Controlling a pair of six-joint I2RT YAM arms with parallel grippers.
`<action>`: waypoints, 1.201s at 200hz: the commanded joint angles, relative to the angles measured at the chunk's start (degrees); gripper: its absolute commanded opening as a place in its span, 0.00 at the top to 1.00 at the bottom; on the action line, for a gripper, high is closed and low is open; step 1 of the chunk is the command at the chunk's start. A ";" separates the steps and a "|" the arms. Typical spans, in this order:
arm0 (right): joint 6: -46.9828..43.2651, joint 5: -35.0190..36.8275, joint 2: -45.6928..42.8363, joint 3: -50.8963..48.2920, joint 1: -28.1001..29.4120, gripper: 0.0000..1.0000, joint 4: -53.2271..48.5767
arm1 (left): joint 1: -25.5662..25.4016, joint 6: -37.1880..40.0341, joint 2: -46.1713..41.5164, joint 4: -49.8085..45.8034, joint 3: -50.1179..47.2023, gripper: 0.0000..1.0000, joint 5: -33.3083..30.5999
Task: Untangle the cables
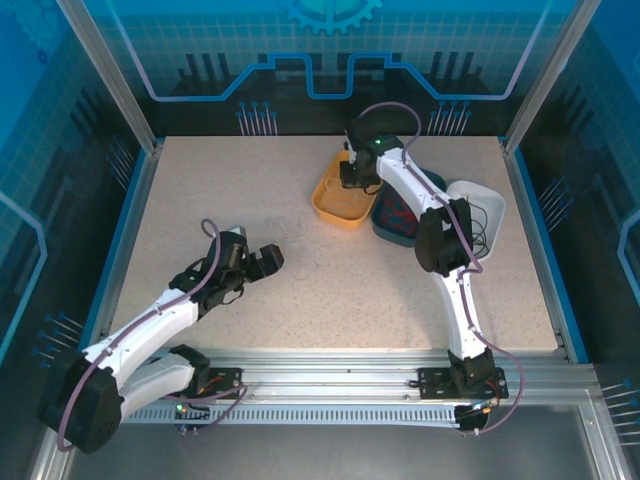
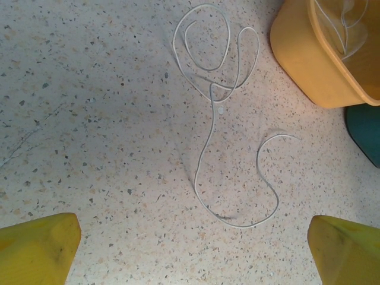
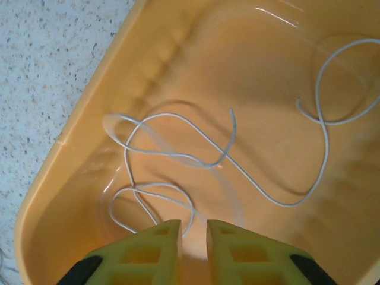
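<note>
A thin white cable lies in loose loops on the speckled table, just ahead of my left gripper, which is wide open above the table with nothing between its yellow fingers. From above, this left gripper sits left of centre. My right gripper hangs over the yellow bin. Its jaws stand a narrow gap apart, and bare bin floor shows between them. Another white cable lies curled on the floor of the yellow bin, one loop ending beside the left fingertip.
A dark teal bin holding red cables stands right of the yellow one. A white bin with black cables is further right. The yellow bin and the teal bin border the left wrist view's right side.
</note>
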 commanded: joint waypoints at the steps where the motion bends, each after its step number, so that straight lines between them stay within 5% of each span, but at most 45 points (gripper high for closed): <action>1: 0.05 -0.46 1.55 2.86 -1.47 0.74 -1.49 | 0.05 -0.81 -1.54 -1.42 -0.98 0.01 -0.20; 48: -1.20 0.29 -1.69 2.93 -1.82 0.67 -3.08 | 0.08 -0.95 -2.15 -1.68 -1.27 0.01 -0.31; 110: -2.27 0.49 -14.34 -10.39 1.26 0.61 2.96 | 0.06 -1.13 -2.16 -1.56 -1.64 0.01 -0.40; 175: -2.73 4.70 -24.71 -22.06 11.98 0.54 6.83 | 0.10 -4.47 -5.87 -4.15 -2.90 0.01 -5.52; 240: 0.18 8.59 -21.22 -22.10 21.71 0.46 3.52 | 0.35 -13.99 -17.41 -11.96 -7.71 0.01 -16.84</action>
